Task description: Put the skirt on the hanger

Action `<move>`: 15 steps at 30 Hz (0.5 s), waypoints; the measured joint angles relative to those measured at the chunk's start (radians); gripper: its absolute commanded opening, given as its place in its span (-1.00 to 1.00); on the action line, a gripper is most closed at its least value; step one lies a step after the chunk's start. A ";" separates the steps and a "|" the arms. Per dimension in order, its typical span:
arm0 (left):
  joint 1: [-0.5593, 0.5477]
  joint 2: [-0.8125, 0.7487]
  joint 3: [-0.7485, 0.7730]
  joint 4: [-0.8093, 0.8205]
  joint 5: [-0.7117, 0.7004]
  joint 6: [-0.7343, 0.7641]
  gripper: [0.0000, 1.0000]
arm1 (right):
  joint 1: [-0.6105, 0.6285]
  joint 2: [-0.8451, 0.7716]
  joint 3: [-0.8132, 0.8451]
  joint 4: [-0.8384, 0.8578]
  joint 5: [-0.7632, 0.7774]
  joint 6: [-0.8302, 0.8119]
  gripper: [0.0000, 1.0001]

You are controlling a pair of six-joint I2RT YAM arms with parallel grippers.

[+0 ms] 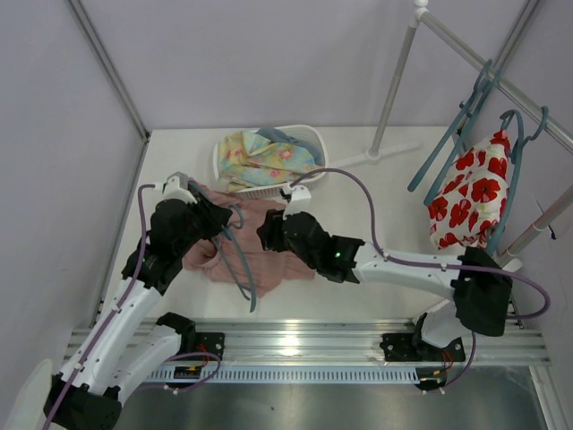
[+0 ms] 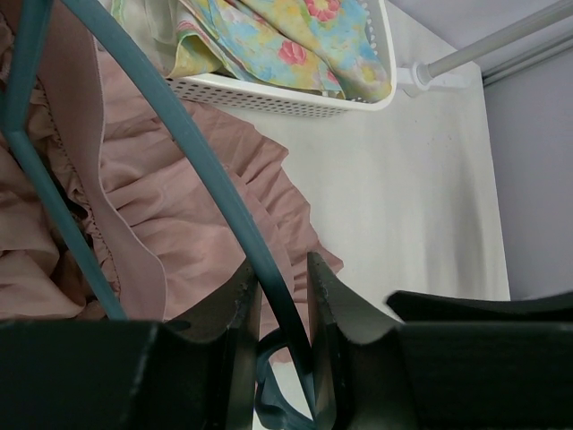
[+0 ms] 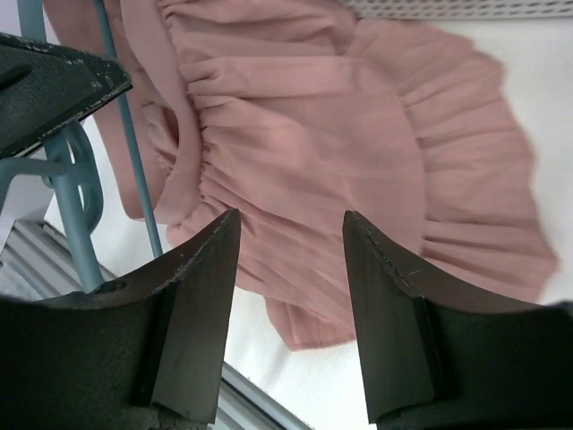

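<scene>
The dusty-pink skirt [image 1: 269, 255] lies crumpled on the white table in front of the basket. It also shows in the left wrist view [image 2: 206, 224] and the right wrist view [image 3: 340, 134]. My left gripper [image 1: 224, 218] is shut on one arm of the teal hanger [image 1: 243, 269], which is held up over the skirt's left part. In the left wrist view the hanger [image 2: 192, 148] runs between the closed jaws of the gripper [image 2: 281, 264]. My right gripper [image 1: 266, 235] hovers well above the skirt's middle, open and empty [image 3: 291, 215]. The hanger [image 3: 125, 152] is to its left.
A white basket [image 1: 309, 136] holding a pastel floral cloth [image 1: 260, 157] stands just behind the skirt. At the right, a rack [image 1: 501, 81] carries spare teal hangers [image 1: 452, 134] and a white cloth with red flowers [image 1: 470, 193]. A metal rail [image 1: 295, 340] runs along the near edge.
</scene>
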 measured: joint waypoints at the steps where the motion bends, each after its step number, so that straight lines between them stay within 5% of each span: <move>1: 0.000 -0.004 0.000 -0.002 0.002 0.000 -0.99 | 0.000 0.032 0.018 0.008 -0.019 0.000 0.12; 15: 0.000 -0.037 0.000 -0.023 0.030 0.000 -0.99 | -0.006 0.264 0.074 0.238 -0.271 -0.009 0.35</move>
